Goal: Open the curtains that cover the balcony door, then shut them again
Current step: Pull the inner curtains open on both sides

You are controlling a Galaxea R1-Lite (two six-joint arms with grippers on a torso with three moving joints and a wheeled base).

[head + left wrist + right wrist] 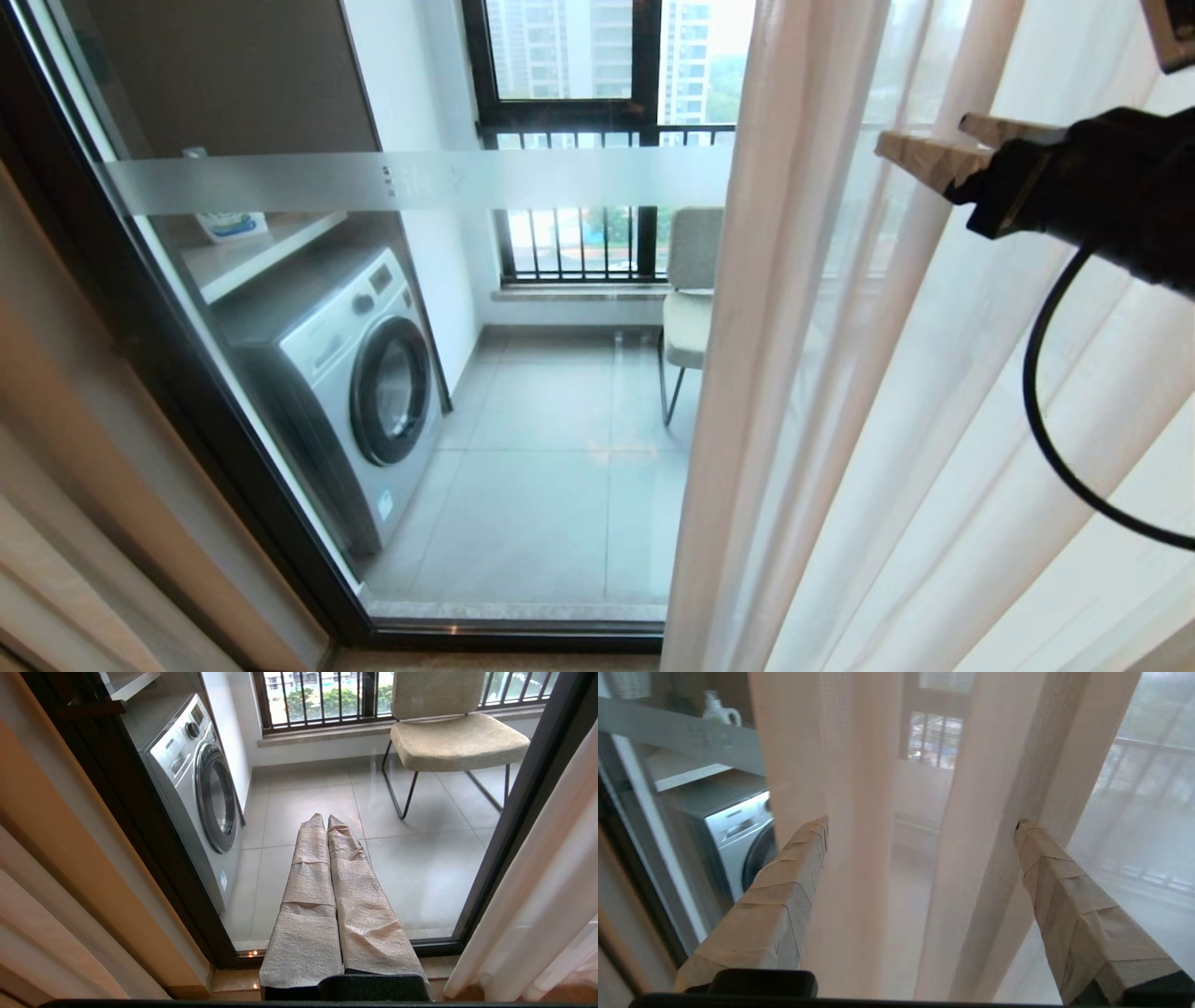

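- Sheer white curtains (915, 392) are gathered at the right; the left part of the balcony door (523, 308) glass is uncovered.
- Right gripper (920, 826) is spread wide, curtain folds seen between its fingers, nothing pinched.
- Left gripper (327, 819) is pressed together, empty, parked low facing the door.
- Judged: opening partly done; closing is left.
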